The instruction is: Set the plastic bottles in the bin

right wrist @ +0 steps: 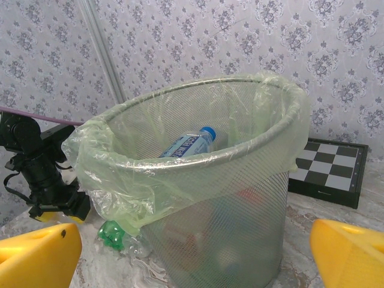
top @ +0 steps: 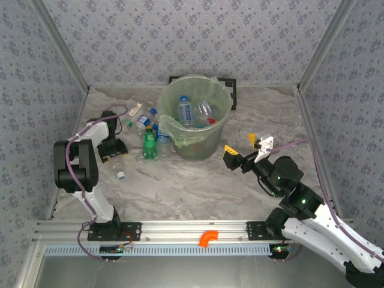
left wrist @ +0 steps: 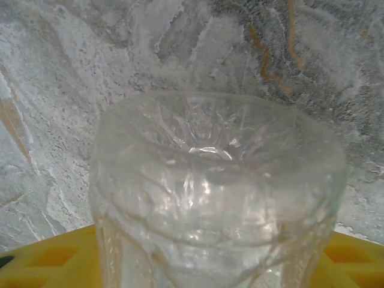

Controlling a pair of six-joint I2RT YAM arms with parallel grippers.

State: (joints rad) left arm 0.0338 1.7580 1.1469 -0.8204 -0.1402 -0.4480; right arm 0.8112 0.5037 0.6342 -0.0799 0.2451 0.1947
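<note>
Starting at the rail (top: 180, 228), we see one orange hook (top: 208, 238) between the two arm bases.

Our right gripper (top: 241, 145) hangs above the table with its two yellow fingers (right wrist: 36, 255) spread wide and nothing between them, facing the bin. Our left gripper (top: 113, 150) sits low over the table's left side. In its wrist view, one clear bottle (left wrist: 216, 198) lies base-outward between the two yellow fingers, which close against its sides.

One green bottle (top: 149, 144) lies just beside the bin's left wall. A cluster of bottles (top: 144, 122) lies behind it, roughly five, too tangled for us to count surely.

The bin (top: 198, 144), lined with a pale green bag, stands toward the back of the table. It holds two clear bottles (top: 185, 111) and the red cap (top: 211, 121) of a third. One checkerboard (right wrist: 330, 171) sits behind it.
</note>
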